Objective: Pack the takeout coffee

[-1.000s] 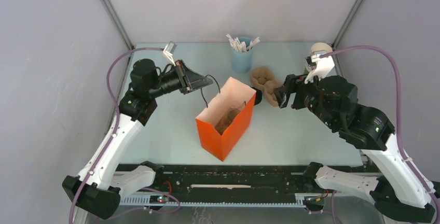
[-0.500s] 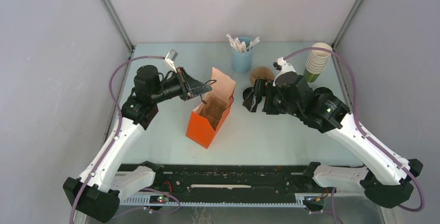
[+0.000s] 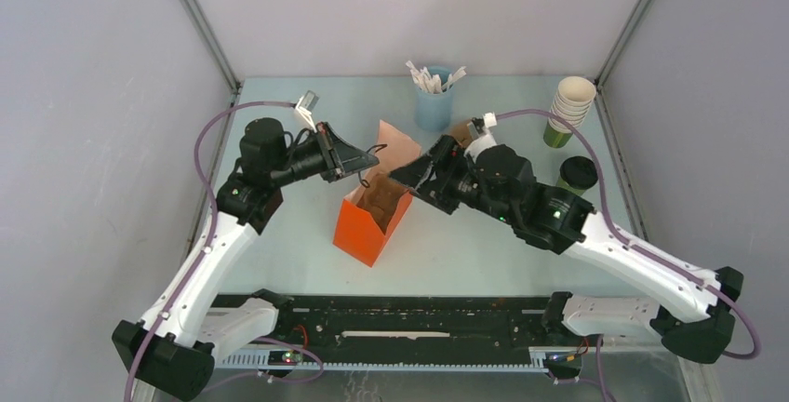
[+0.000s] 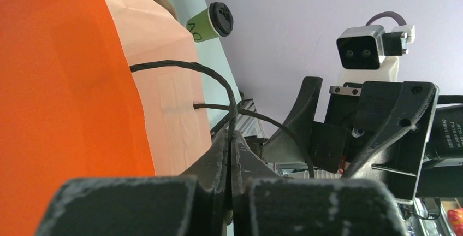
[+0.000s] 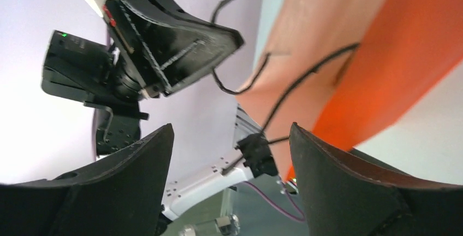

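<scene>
The takeout coffee, a green cup with a black lid, stands on the table at the right, behind my right arm; it also shows in the left wrist view. An orange paper bag stands tilted at centre with a brown carrier inside. My left gripper is shut on the bag's black string handle, above its left rim. My right gripper is open and empty at the bag's right rim, its fingers spread beside the second handle.
A stack of lidless green-and-cream cups stands at the back right. A blue cup of paper sticks is at the back centre. Another brown carrier lies partly hidden behind my right wrist.
My right arm has swung left to the bag's right rim, uncovering the coffee and the cup stack. The bag shifted and tilted left a second ago, then held still.
</scene>
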`<act>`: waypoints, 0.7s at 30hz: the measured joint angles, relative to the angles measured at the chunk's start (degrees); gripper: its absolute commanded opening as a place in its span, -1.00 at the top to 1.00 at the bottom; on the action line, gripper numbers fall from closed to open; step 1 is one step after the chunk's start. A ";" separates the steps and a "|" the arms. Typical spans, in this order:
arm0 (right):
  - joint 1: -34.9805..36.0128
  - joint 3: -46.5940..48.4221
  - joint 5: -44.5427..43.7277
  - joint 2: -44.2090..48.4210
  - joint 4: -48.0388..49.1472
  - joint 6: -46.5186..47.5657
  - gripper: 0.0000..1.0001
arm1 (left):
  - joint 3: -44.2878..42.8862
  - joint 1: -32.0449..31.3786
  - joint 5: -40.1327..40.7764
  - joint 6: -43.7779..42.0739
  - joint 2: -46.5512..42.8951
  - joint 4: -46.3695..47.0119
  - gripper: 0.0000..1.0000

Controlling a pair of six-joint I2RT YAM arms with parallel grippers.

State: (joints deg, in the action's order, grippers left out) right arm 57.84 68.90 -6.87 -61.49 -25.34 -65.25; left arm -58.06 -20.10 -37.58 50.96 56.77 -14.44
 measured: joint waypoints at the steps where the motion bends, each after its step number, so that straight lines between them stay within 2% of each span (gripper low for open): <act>1: 0.42 0.00 -0.33 -1.05 2.47 -0.85 -0.40 | 0.00 0.00 0.09 0.00 -0.09 -0.04 1.00; 2: 0.61 0.00 -0.50 -1.70 4.07 -1.11 -0.01 | 0.00 0.00 0.33 -0.02 -0.20 -0.20 1.00; 5: 0.61 0.00 -1.20 -3.54 8.92 -1.84 0.53 | -0.26 0.09 1.81 -0.68 -0.81 -1.88 1.00; 8: 0.48 0.83 -2.21 -3.93 9.75 -0.87 0.66 | -3.08 0.70 4.96 -2.73 -1.46 -7.26 1.00; 11: 0.96 4.61 -4.94 -3.80 8.48 1.33 0.77 | -10.29 1.70 9.97 -5.70 -2.64 -13.22 1.00; 17: 0.09 14.49 -5.55 -1.44 7.56 3.98 0.79 | -23.17 1.88 15.50 -8.22 -5.55 -19.37 1.00; 21: -0.76 18.16 -5.46 0.92 7.58 4.98 0.79 | -28.48 1.88 17.22 -8.48 -6.29 -20.94 1.00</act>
State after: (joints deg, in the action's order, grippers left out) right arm 57.08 87.07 -12.34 -60.58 -17.76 -60.27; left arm -86.54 -18.22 -20.36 42.48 50.48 -35.38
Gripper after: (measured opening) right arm 0.112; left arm 0.012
